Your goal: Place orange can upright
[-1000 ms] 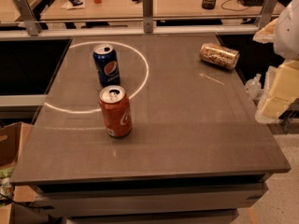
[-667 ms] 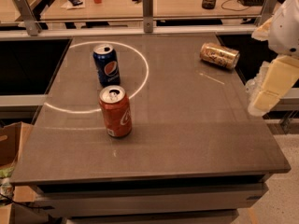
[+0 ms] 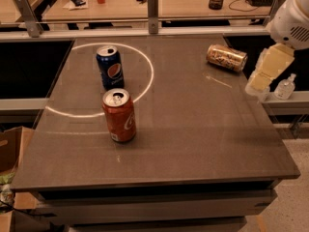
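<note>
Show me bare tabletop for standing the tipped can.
Widest free patch: grey tabletop right of the upright red cola can, in front of the lying golden-orange can. Crowded: left, around the blue Pepsi can. The cream pincer hangs at the right edge.

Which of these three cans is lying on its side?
The golden-orange can at the far right of the table, near the gripper. The blue Pepsi can and the red cola can both stand upright.

My arm (image 3: 292, 18) slants down and left from the upper right, with my gripper (image 3: 256, 85) hanging just off the bench's (image 3: 203, 134) right edge.
</note>
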